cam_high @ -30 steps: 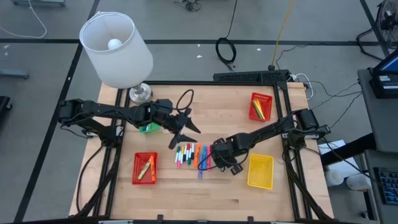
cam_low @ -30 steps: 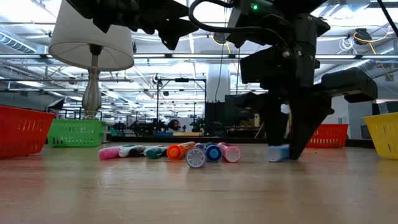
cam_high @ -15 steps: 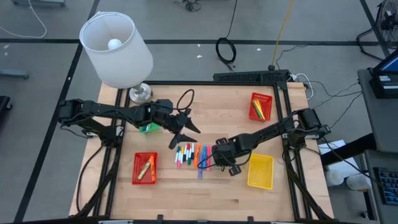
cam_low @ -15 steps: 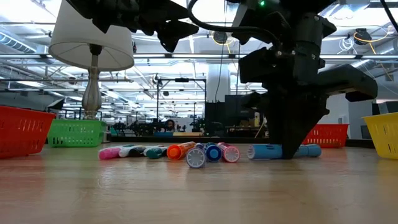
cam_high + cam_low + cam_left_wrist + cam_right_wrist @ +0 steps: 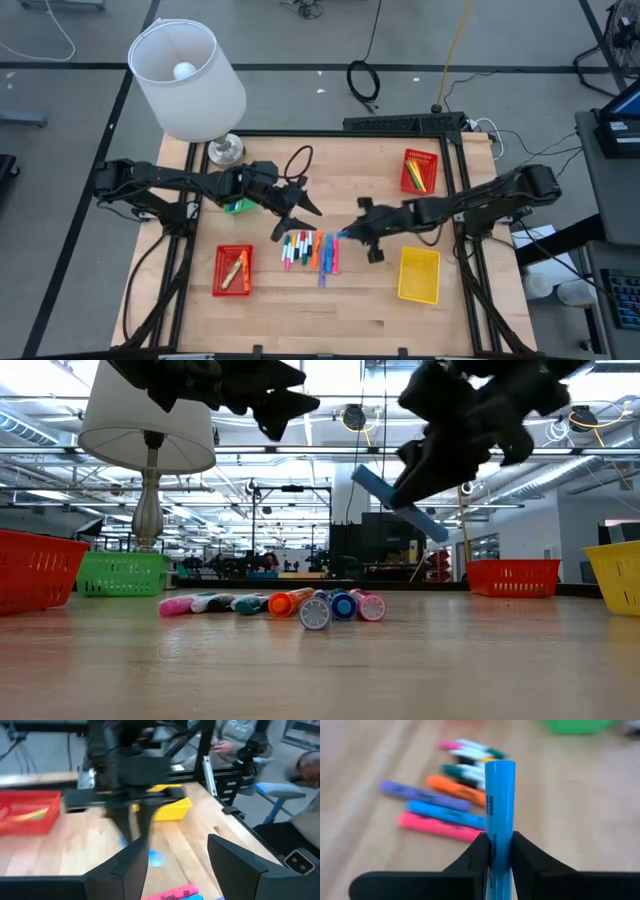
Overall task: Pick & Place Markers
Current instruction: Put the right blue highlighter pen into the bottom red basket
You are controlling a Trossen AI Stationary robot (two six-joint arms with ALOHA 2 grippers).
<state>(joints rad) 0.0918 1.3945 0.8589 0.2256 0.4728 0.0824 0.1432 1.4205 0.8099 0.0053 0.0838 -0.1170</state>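
Observation:
Several markers in pink, blue, orange, green and purple lie side by side on the wooden table, also seen in the low view as the marker row. My right gripper is shut on a light blue marker and hangs above the table, just right of the row. My left gripper stands open in the air over the far left end of the row, with nothing between its fingers. My right gripper pinches the blue marker's barrel between its two fingers. The fingers slant down from the table's right side. The marker is lifted clear of the table and tilted, with a long part of it sticking out past the fingers.
A red basket sits near left, a yellow basket near right, another red basket far right, and a green basket under the left arm. A lamp stands at the far left corner.
My right gripper has shut on the blue marker that lay on the table beside the row. It has then risen and moved toward the table's far side, tipping up from pointing down to a slant. The marker is now lifted clear and tilted.

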